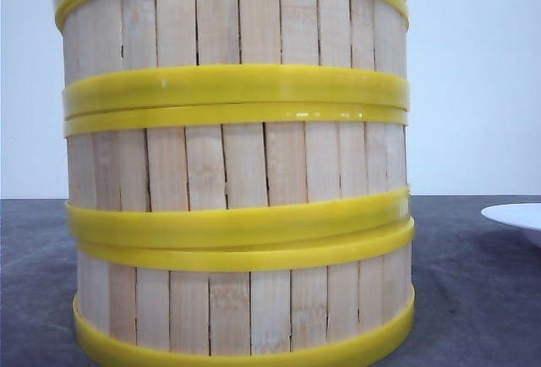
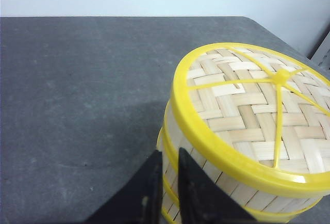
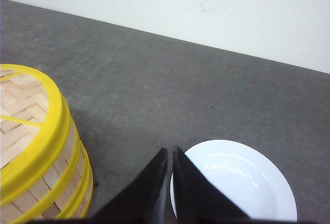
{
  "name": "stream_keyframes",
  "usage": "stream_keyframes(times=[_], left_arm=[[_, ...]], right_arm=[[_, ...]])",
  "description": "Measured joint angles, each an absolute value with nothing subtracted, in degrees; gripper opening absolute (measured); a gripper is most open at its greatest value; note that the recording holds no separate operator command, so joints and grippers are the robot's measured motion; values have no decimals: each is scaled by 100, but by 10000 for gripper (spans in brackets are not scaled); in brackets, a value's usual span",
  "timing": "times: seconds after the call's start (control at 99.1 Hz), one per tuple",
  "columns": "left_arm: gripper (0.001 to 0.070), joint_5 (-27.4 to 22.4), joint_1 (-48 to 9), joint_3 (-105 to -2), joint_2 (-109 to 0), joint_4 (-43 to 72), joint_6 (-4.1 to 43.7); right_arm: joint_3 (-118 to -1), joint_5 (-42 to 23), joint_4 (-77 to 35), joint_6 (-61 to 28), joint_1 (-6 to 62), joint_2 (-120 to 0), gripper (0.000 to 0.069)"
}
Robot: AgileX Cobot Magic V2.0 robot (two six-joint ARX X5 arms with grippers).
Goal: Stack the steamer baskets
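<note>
1. Nearest in the front view, filling most of it, stand the three round steamer baskets (image 1: 237,172) of pale vertical bamboo slats with thick glossy yellow plastic rims, one on another in a single column on the dark grey table (image 1: 473,291). The joint between the lower two runs slightly aslant, so the fit there may not be quite flush (the view is too close to be sure).
2. The left gripper (image 2: 167,193) hangs just beside the stack's wall, its black fingers drawn almost together with only a thin slit between them, holding nothing. Its wrist view shows the woven bamboo top (image 2: 252,110) of the uppermost basket, crossed by yellow spokes.
3. The right gripper (image 3: 169,182) likewise has its fingers nearly closed and empty, poised above the table between the stack and a round white plate (image 3: 242,182), whose near edge it overlaps in its wrist view.
4. Farther back, the plate lies apart from the stack on the right, and beyond the table is a plain pale wall (image 1: 473,71).
5. Handling, as a judgement: the baskets look light and fairly stiff, but the glossy rims are likely slippery and the thin slats could crack under a hard pinch. The safest hold would be across a yellow rim, jaws straddling the wall, with a gentle squeeze. All three appear stacked, so the task looks essentially done.
</note>
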State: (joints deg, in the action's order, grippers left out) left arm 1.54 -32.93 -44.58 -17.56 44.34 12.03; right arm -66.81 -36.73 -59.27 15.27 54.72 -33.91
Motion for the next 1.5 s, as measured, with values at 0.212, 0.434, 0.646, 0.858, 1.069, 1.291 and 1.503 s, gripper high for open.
stream_keyframes(times=[0.212, 0.434, 0.646, 0.858, 1.069, 1.291, 1.503], left_arm=[[24, 154, -3293, -4458, -1756, 4436, 1203], [24, 154, -3293, -4458, -1756, 4436, 1203], [24, 154, -3293, -4458, -1756, 4436, 1203], [24, 154, -3293, -4458, -1756, 4436, 1203], [24, 156, -3293, -4458, -1756, 4436, 1157], [25, 158, -2954, -4458, -1756, 4431, 908], [25, 421, -2102, -4202, -1754, 3885, 812]], right_arm=[[-6681, -3730, -5927, 1529, 5474, -3393, 7], [-6681, -3730, -5927, 1531, 5474, -3393, 7], [-6681, -3730, -5927, 1529, 5474, -3393, 7], [-6681, -3730, -5927, 1529, 5474, -3393, 7], [-6681, -3730, -5927, 1529, 5474, -3393, 7], [-6681, -3730, -5927, 1531, 5474, -3393, 7], [-6681, -3730, -5927, 1529, 5474, -3393, 7]])
